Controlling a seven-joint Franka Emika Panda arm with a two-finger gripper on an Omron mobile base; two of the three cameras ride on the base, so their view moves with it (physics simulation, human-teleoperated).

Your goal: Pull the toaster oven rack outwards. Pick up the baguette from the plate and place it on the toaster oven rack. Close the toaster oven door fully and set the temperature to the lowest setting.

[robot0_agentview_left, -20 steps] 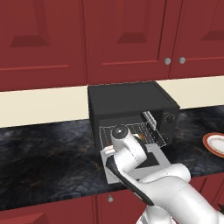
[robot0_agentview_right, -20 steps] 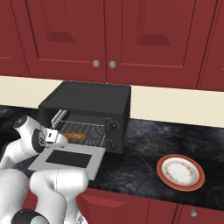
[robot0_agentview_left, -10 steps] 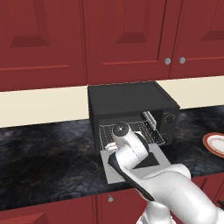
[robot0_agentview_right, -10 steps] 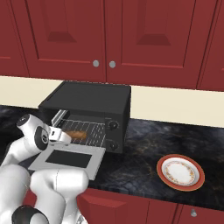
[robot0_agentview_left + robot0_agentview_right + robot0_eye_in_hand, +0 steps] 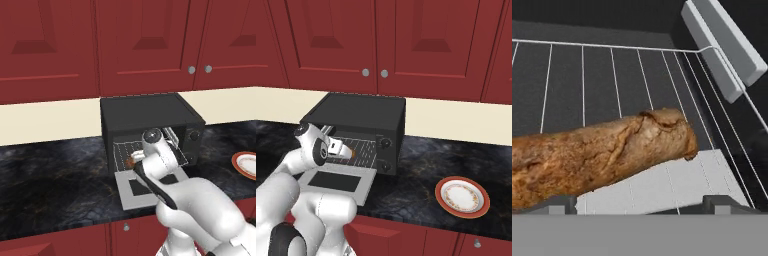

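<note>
Jaws (image 5: 639,202) spread wide, gripping nothing. Baguette (image 5: 597,152) lies on toaster oven rack (image 5: 632,75), just ahead of the fingertips. Release looks done: retreat straight out clear of the bread, then lift toaster oven door (image 5: 338,182) from the counter (image 5: 421,200).

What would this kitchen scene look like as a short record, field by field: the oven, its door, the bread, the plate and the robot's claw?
toaster oven: black box on the dark counter, under red cabinets
door: folded down flat, open
rack: silver wire shelf, pulled out over the door
baguette: golden-brown, lying on the rack
plate: red-rimmed, nothing on it, on the counter to the oven's right
claw: open, right by the baguette, not gripping it
knobs: two dark round ones on the front panel
</note>
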